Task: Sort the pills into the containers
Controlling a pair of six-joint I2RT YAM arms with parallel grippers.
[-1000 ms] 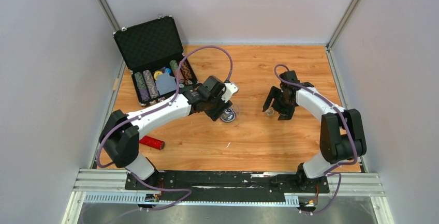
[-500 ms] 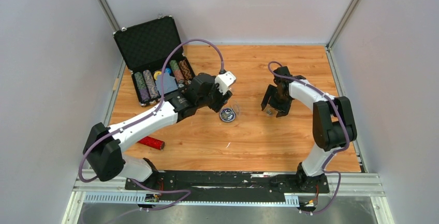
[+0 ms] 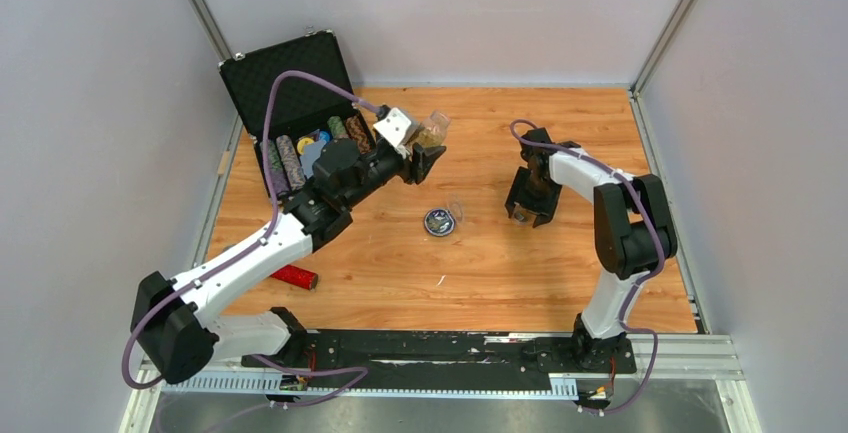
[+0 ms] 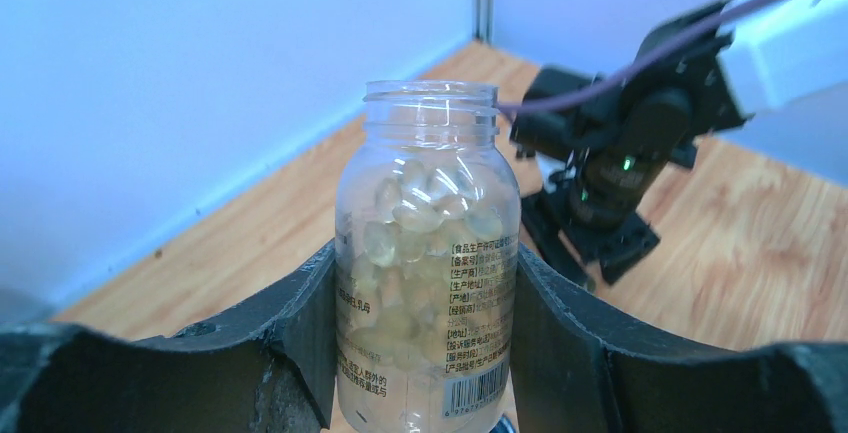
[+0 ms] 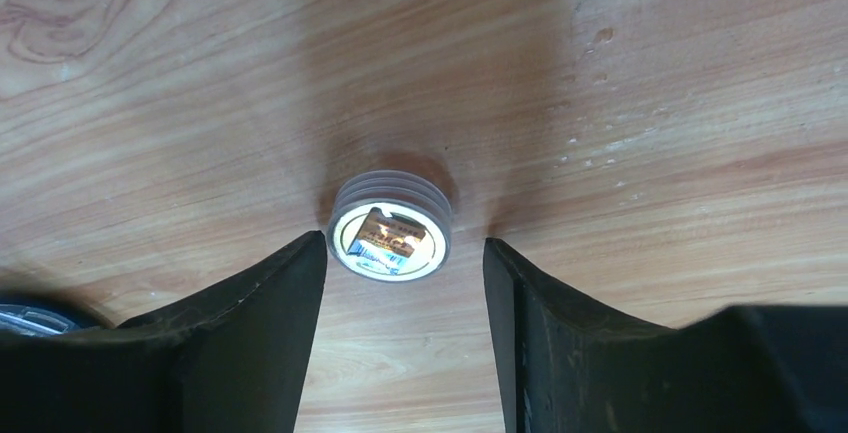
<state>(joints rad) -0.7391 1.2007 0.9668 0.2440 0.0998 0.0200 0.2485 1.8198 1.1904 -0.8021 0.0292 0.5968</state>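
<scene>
My left gripper (image 3: pixel 424 156) is shut on a clear, uncapped pill bottle (image 3: pixel 433 131) full of pale translucent pills. It holds the bottle in the air behind the dish. In the left wrist view the bottle (image 4: pixel 430 243) stands upright between the fingers (image 4: pixel 300 323) of the left gripper (image 4: pixel 428 288). The small round dish (image 3: pixel 439 221), silvery-blue with dark dividers, sits on the table mid-way between the arms. My right gripper (image 3: pixel 527 207) is open, pointing down. In the right wrist view the right gripper (image 5: pixel 403 245) straddles a round clear bottle cap (image 5: pixel 390 236) lying on the wood.
An open black poker-chip case (image 3: pixel 300 123) stands at the back left, just behind my left arm. A red cylinder (image 3: pixel 294 275) lies near the front left. A clear lid-like piece (image 3: pixel 457 207) lies beside the dish. Grey walls enclose the wooden table (image 3: pixel 560 283).
My left arm has lifted the bottle up and back, away from over the dish, toward the case. My right gripper shifted slightly and stays over the cap.
</scene>
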